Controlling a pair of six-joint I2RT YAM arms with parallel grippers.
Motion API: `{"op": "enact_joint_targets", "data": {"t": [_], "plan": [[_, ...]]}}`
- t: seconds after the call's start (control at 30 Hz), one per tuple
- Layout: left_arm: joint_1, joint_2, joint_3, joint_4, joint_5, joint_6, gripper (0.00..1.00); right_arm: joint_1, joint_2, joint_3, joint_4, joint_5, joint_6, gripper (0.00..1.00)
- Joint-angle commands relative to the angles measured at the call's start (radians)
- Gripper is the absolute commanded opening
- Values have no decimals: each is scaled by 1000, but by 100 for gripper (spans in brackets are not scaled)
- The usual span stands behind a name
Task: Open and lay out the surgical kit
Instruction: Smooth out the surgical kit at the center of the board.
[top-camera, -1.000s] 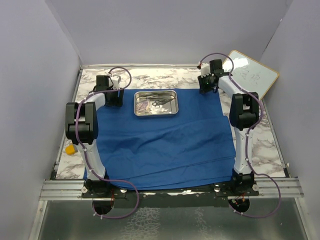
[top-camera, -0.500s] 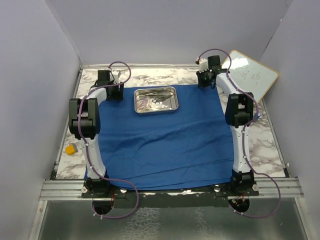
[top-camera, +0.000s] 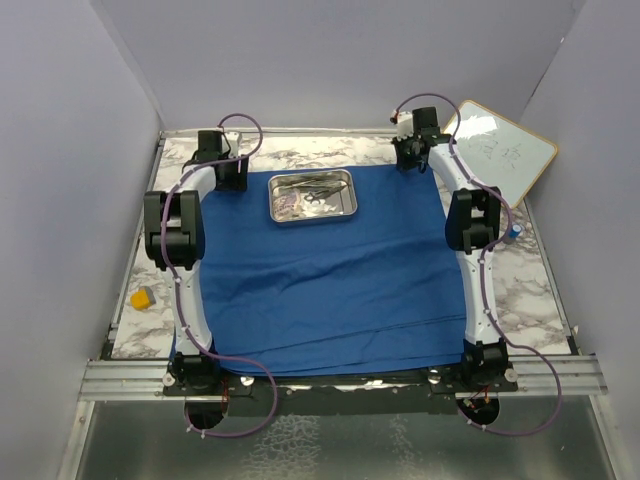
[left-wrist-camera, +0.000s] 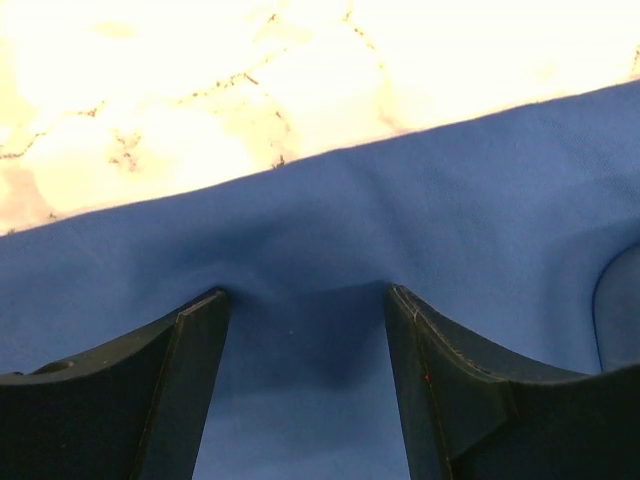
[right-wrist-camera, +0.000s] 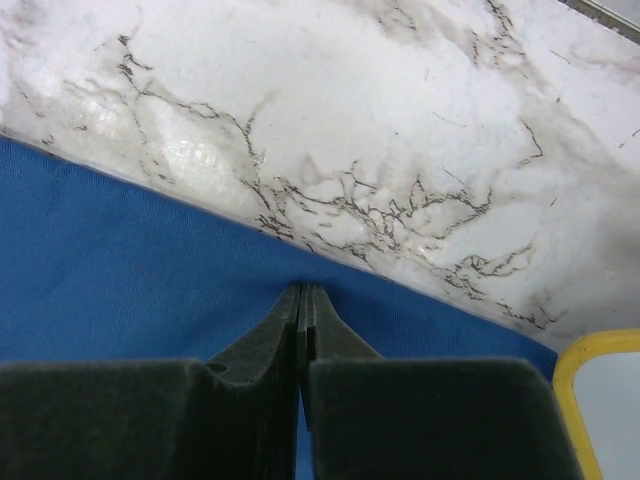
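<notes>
Cloth (top-camera: 330, 280) has slid farther away, carrying the tray (top-camera: 312, 197). My right hand (right-wrist-camera: 302, 300) just came together at its far edge while my left hand (left-wrist-camera: 305, 292) stays apart, so I judge the spreading nearly done.

1 cloth wrap (top-camera: 330, 290) — spread across the bench (top-camera: 535, 290). 1 tray (top-camera: 313, 221) — on the wrap's far edge, left of middle, instruments (top-camera: 315, 187) inside. 1 whiteboard (top-camera: 505, 150), far-right corner. 1 block (top-camera: 142, 298), left of the wrap.

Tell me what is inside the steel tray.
Thin steel instruments lie in the steel tray with a pale item; too small to identify. Anything beneath them is hidden.
</notes>
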Motion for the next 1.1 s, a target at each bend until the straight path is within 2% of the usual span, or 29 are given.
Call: {"op": "enact_joint_targets", "data": {"t": [0.0, 0.2, 0.3, 0.57, 0.8, 0.93, 1.07], "plan": [[-8, 108, 41, -101, -10, -15, 66, -22, 124, -23, -81, 141, -7, 1], [-7, 164, 124, -137, -9, -20, 64, -30, 128, 17, -95, 141, -9, 1], [-8, 179, 166, -157, -2, -19, 64, -31, 94, 3, -87, 88, -18, 2], [-8, 205, 371, -255, 15, -2, 65, -30, -48, -20, -74, -40, -38, 20], [-8, 129, 480, -262, 36, 30, 75, -30, -183, -34, -70, -118, -37, 41], [-8, 75, 531, -268, 36, 65, 81, -31, -266, -73, -73, -138, -37, 46], [-8, 12, 500, -270, 26, 90, 87, -31, -359, -183, -60, -160, -52, 46]]}}
